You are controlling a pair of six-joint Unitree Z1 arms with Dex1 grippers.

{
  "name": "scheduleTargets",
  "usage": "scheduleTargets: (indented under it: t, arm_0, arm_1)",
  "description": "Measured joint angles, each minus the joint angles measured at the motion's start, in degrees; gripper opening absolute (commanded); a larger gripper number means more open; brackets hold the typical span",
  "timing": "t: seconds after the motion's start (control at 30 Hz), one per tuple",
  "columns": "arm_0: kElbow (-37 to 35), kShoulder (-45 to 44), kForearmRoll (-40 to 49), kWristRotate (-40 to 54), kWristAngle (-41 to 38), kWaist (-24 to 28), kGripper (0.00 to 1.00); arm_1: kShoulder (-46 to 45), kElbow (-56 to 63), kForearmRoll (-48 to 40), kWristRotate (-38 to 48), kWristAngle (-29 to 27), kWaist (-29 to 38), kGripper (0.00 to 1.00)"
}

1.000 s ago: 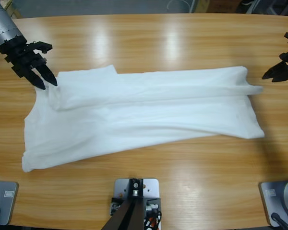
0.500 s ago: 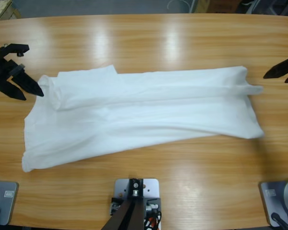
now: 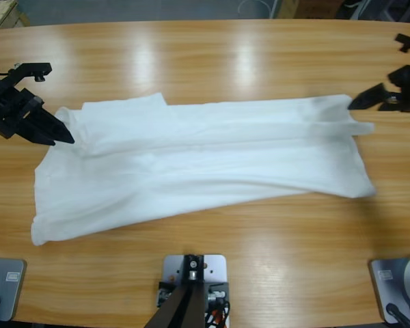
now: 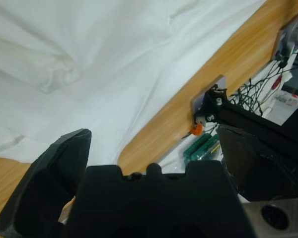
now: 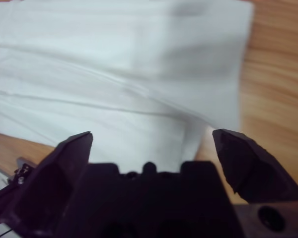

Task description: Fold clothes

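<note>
T-shirt (image 3: 198,160) lies part-folded mid-desk (image 3: 212,55) | left gripper (image 3: 51,133) returns to its left edge, right gripper (image 3: 359,104) to its right corner — both agape, empty | likely next fold's grasp

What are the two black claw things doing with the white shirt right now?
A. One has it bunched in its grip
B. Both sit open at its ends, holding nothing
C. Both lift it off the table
B: the left end effector and right end effector sit open at opposite ends of the T-shirt, which lies flat.
</note>
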Motion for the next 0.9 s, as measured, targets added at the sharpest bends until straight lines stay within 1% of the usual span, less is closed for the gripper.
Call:
scheduleTargets:
  t: [0.17,0.27,0.43,0.7,0.9]
  arm_0:
    - [0.16,0.00,-0.02,0.00,0.47,-0.41,1.000]
    - [0.18,0.00,-0.11,0.00,0.53,-0.56,1.000]
    - [0.19,0.08,-0.28,0.00,0.53,-0.83,1.000]
    - [0.19,0.42,-0.43,0.00,0.53,-0.96,1.000]
    - [0.19,0.42,-0.46,0.00,0.53,-0.96,1.000]
  arm_1:
    - [7.06,-2.38,-2.22,3.57,0.26,9.79,1.000]
    - [10.09,-4.90,-2.52,4.73,0.26,12.96,1.000]
    - [12.82,-7.89,-2.37,5.29,0.26,13.88,1.000]
    - [16.68,-12.14,0.20,5.29,0.26,14.35,1.000]
    - [18.54,-12.20,0.40,5.29,0.49,18.19,1.000]
